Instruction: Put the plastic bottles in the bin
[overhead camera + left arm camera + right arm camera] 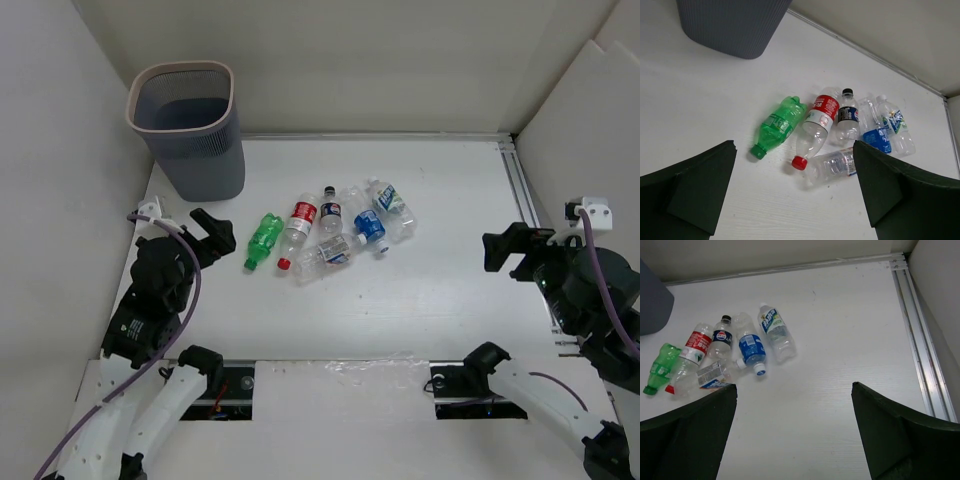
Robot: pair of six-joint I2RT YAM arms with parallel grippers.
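the top view alone takes in everything: the bin (205, 160) upright in the far left corner of the table (440, 300), its pale rim and dark inside both visible, and six plastic bottles (330, 232) lying in a loose cluster near the table's middle, well apart from the bin. the left gripper (218, 238) sits just left of the cluster and the right gripper (505, 250) well off to the right, both with jaws spread wide and nothing between them.

the left wrist view shows only the bin's ribbed lower wall, but gives the bottles closest. the green bottle (778, 126) is crumpled, with a green cap. beside it lies the red-labelled bottle (817, 125) with a red cap. then comes the dark-labelled bottle (846, 116) with a black cap. a clear bottle (832, 164) lies crosswise nearer the camera, partly behind one finger (890, 190).

the right wrist view catches only a grey sliver of the bin at its left edge. it shows the blue-labelled bottle (751, 348) with its white cap, the pale-labelled bottle (774, 329), and the metal rail (920, 350) along the table's right side.

the dark label carries a round red, white and blue emblem that looks like the pepsi mark. the writing on the other labels is too small to read.
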